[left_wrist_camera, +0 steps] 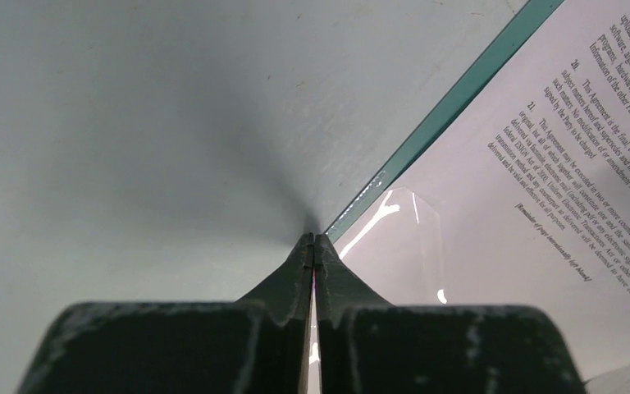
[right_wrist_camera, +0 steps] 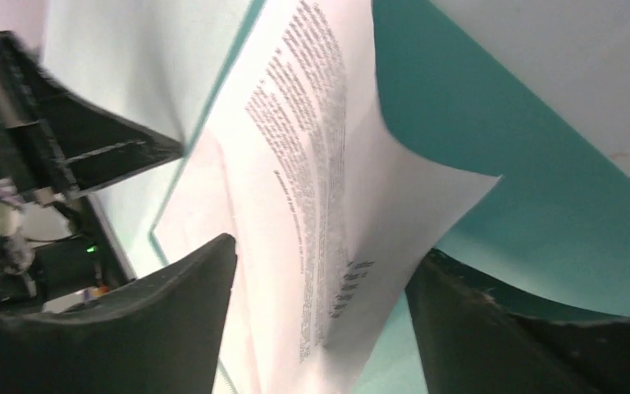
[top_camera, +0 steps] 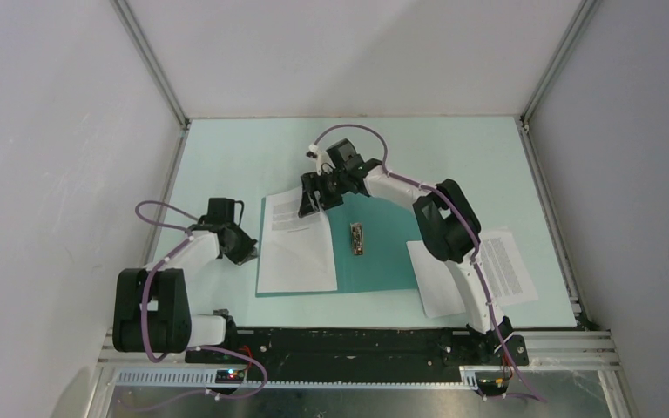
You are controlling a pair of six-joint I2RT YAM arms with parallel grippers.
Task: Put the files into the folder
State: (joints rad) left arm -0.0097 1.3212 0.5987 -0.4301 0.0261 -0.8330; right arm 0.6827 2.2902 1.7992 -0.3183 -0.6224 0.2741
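L end effector (left_wrist_camera: 313,243) at folder (left_wrist_camera: 459,97) edge

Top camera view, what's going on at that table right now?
Two robot arms are filing papers. The teal folder lies open on the table, with one sheet on its left half. The right end effector is open, fingers either side of that sheet's lifted far edge. The left end effector is shut, its tip at the folder's left edge. The second sheet lies on the table right of the folder, not yet filed.
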